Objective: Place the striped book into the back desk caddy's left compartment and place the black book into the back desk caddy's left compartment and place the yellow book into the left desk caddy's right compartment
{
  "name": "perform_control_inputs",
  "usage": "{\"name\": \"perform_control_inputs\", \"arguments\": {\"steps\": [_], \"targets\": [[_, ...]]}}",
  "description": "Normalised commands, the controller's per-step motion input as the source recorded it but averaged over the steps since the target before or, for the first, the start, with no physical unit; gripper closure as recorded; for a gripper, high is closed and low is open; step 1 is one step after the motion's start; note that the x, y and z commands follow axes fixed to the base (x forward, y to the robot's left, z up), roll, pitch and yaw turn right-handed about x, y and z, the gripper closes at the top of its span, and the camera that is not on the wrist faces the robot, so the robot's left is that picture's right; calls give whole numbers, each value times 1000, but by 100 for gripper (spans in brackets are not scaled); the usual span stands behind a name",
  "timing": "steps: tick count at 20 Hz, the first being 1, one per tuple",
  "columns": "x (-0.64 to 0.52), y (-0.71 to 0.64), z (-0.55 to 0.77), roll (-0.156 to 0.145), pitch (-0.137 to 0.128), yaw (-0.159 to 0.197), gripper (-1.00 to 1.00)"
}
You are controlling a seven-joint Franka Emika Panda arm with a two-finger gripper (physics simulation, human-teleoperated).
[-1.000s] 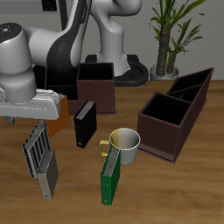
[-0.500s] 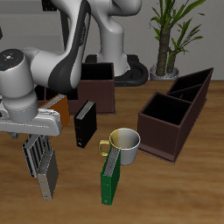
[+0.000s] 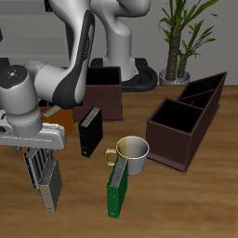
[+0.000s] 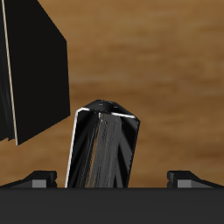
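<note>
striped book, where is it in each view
Exterior view: the striped book stands near the table's front edge, right under the hand.
Wrist view: the striped book stands upright between the two fingertips, its top edge toward the camera.
Shared landmark: the grey book standing in front is the large dark slab beside the striped book in the wrist view.

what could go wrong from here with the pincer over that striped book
1. The open pincer hangs right above the upright grey-and-black striped book; a slightly off descent could hit its top edge and tip it over.
2. The upright black book stands close by, so the arm could brush it.
3. The white mug and green book lie toward the dark brown desk caddy on the right, so a low carry might clip them.
</note>
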Motion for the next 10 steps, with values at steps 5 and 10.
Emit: {"name": "perform_control_inputs", "arguments": {"steps": [5,10], "targets": [[-20,124,-253,-5,20,65,-100],[-77,114,74,29,-5,26,100]]}}
